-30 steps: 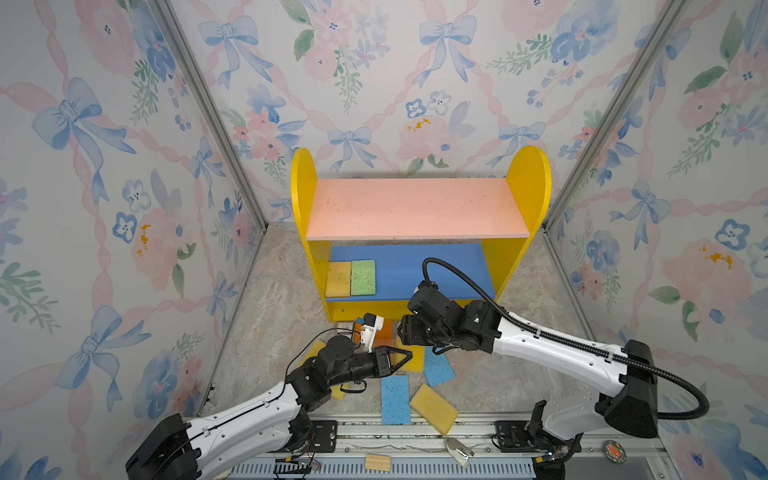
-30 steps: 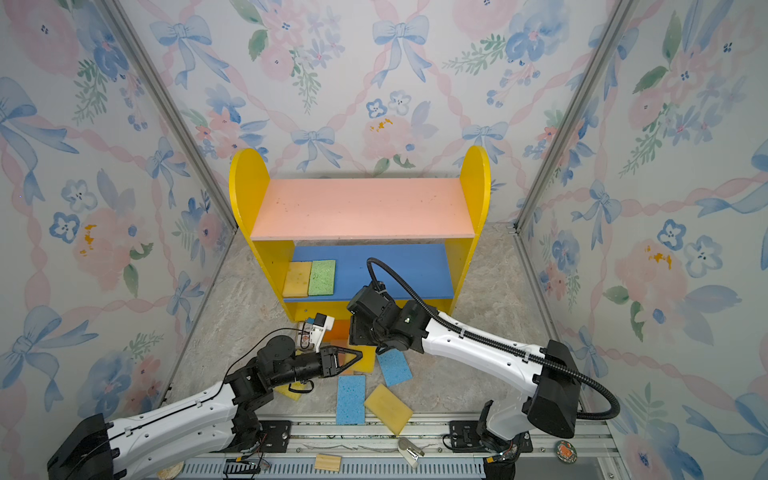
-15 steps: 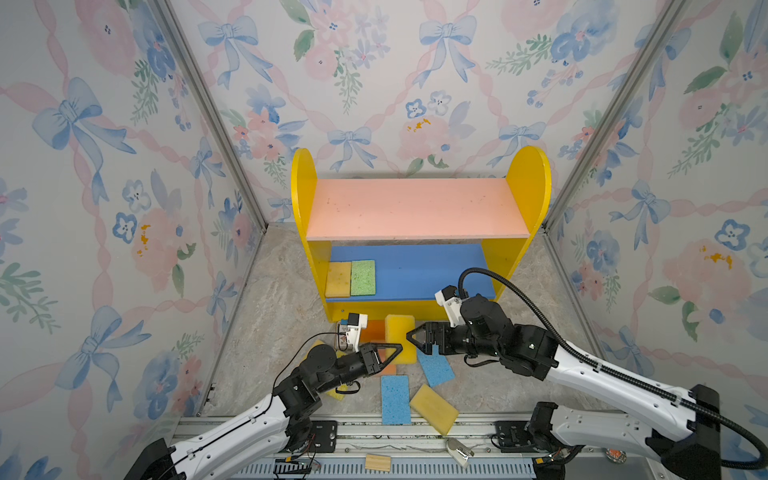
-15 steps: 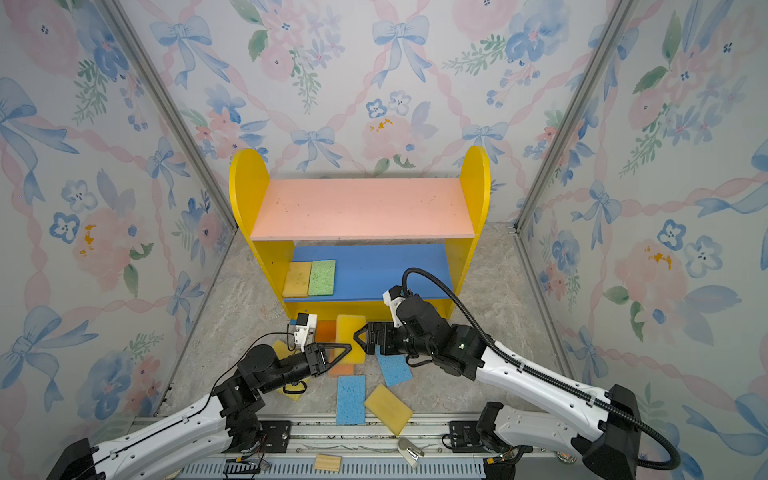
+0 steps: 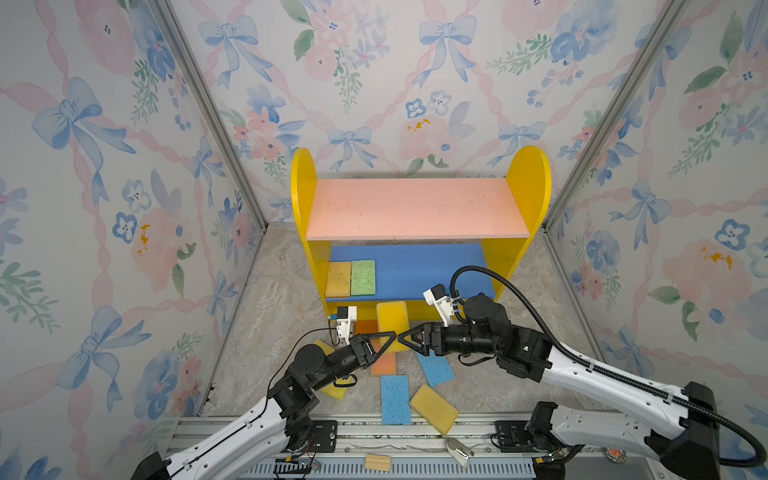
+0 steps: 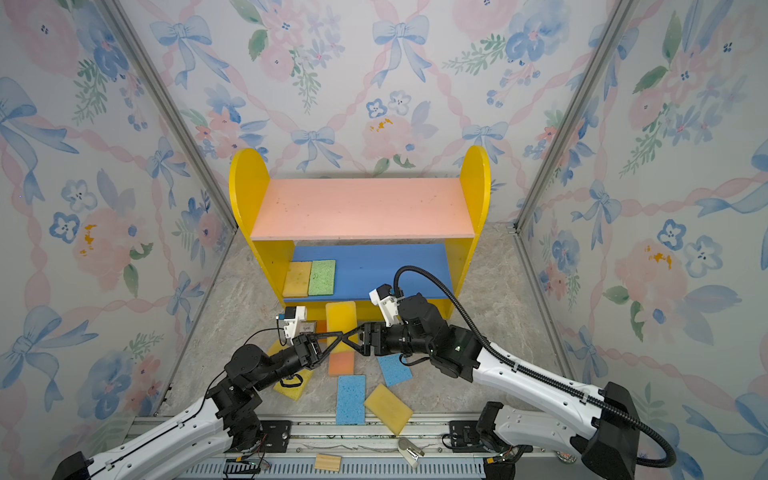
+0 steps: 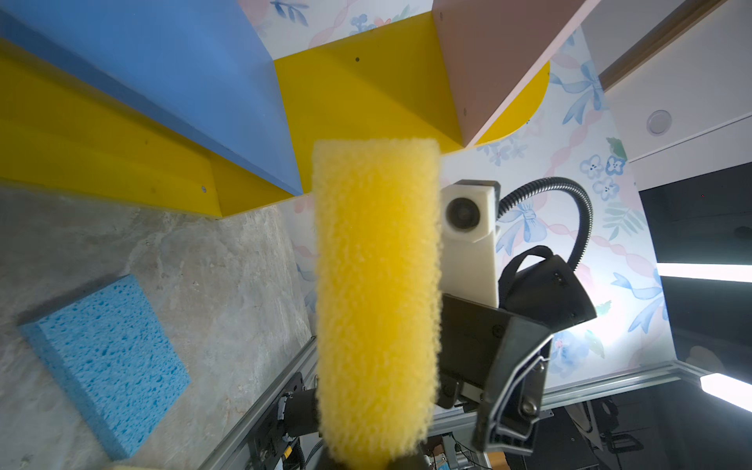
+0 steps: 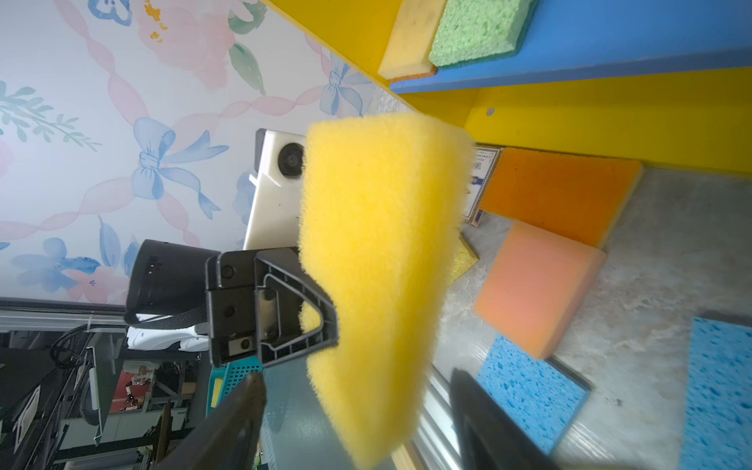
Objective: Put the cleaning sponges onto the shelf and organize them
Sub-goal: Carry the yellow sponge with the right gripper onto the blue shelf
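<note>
Yellow sponge [image 5: 390, 318] stays pinched in the left claw [image 5: 388, 340] before the shelf [image 5: 415, 210]; the right claw [image 8: 355, 376] has arrived, spread wide for a handover.

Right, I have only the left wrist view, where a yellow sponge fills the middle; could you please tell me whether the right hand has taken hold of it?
Observer: Not yet. In the right wrist view the right hand is open, with a finger on either side of the yellow sponge and gaps showing. Only the left hand grips it.
Operator: Thank you. Does the shelf hold anything already?
Observer: Yes. In both top views a mustard sponge and a green sponge lie flat, side by side, at the left end of the shelf's blue lower board.
</note>
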Motion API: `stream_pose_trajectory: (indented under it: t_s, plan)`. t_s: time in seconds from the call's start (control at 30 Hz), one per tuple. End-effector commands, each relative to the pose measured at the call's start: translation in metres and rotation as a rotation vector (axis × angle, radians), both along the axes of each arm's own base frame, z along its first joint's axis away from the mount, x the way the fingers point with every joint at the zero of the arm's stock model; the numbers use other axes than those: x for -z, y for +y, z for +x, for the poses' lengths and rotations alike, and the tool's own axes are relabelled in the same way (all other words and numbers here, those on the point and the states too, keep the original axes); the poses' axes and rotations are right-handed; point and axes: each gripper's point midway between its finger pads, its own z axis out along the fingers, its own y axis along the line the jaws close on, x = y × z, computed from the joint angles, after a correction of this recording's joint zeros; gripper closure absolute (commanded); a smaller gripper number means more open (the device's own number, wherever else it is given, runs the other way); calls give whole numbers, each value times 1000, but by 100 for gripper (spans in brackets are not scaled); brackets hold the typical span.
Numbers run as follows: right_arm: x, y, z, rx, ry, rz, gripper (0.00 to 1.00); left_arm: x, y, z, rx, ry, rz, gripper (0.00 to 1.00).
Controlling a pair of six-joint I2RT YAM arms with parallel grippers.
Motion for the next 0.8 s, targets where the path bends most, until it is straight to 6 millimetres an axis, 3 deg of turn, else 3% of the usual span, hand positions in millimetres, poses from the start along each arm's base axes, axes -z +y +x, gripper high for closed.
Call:
stream_pose_trajectory:
  t_s: [0.0, 0.2, 0.33, 0.53, 0.7, 0.77]
  plan:
    - [-2, 7, -4, -29, 4, 8, 29, -23, 3, -3, 7, -49, -52, 90]
    - [-3, 4, -1, -3, -2, -1, 43, -22, 2, -2, 11, -46, -47, 90]
    - [-2, 4, 2, 12, -4, -3, 59, -22, 1, -2, 17, -49, -42, 90]
    - [1, 3, 4, 30, -8, -18, 77, -23, -1, -3, 29, -58, -35, 89]
    - [-2, -5, 11, 84, -23, -40, 82, -22, 0, -4, 34, -66, -23, 60]
    - [-3, -10, 15, 112, -27, -59, 82, -17, 3, -2, 28, -65, 11, 40]
